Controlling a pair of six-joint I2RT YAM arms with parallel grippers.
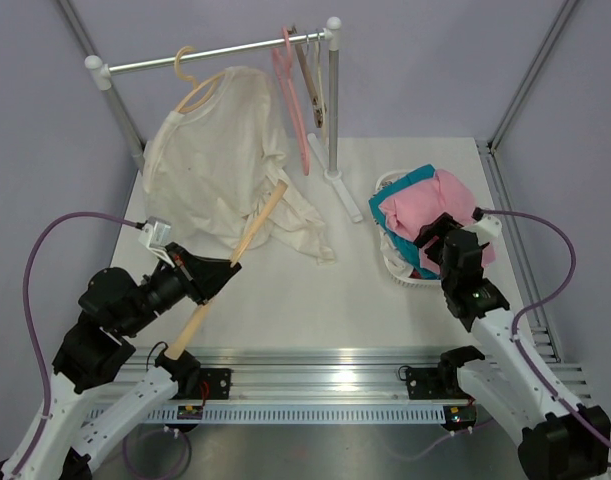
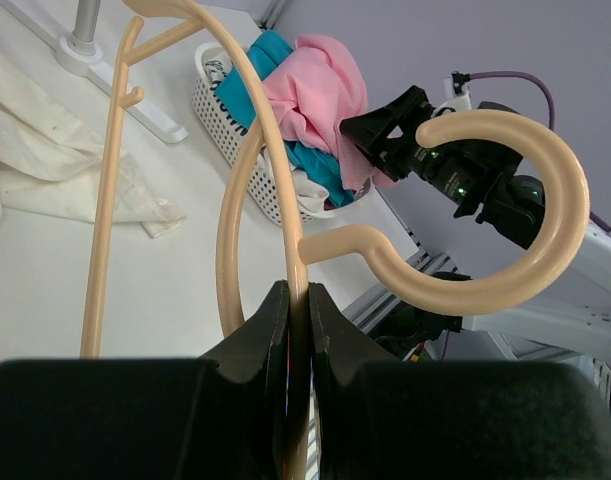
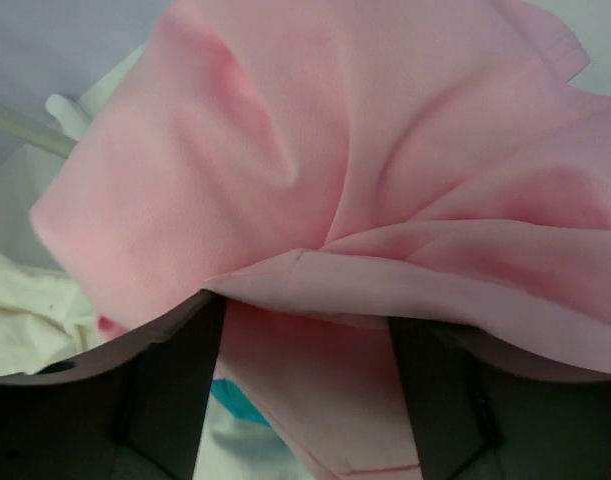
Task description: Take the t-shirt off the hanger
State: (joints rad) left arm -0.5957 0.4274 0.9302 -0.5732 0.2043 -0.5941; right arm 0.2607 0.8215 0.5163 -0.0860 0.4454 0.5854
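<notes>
Standing here, I would judge the job all but finished: the light pink short-sleeved cloth t-shirt (image 1: 447, 205) is off the plain pale tan wood-coloured clothes hanger (image 1: 247, 236), and the two are well apart, one on each side of the white tabletop (image 1: 315, 290).

The t-shirt is heaped on top of a teal garment (image 1: 405, 182) in a white slotted laundry basket (image 1: 400, 268) on the right side. The right arm's fingers (image 3: 305, 340) sit right at that heap; the wrist view shows the two dark fingers parted widely, with a fold of pink cloth lying across and between them. Whether they pinch that fold or have let it go I cannot tell. What seems left there is only to free the cloth and draw the arm back.

The bare hanger is on the left, slanting across the crumpled cream-white shirt (image 1: 220, 170) that hangs from a peach-orange hanger (image 1: 197, 90) on the metal rail (image 1: 215, 55). The left arm's fingers (image 2: 297, 330) are closed tight on one slim arm of the tan hanger, its hook curling out to the right just above them. Setting that hanger down looks like the remaining step.
</notes>
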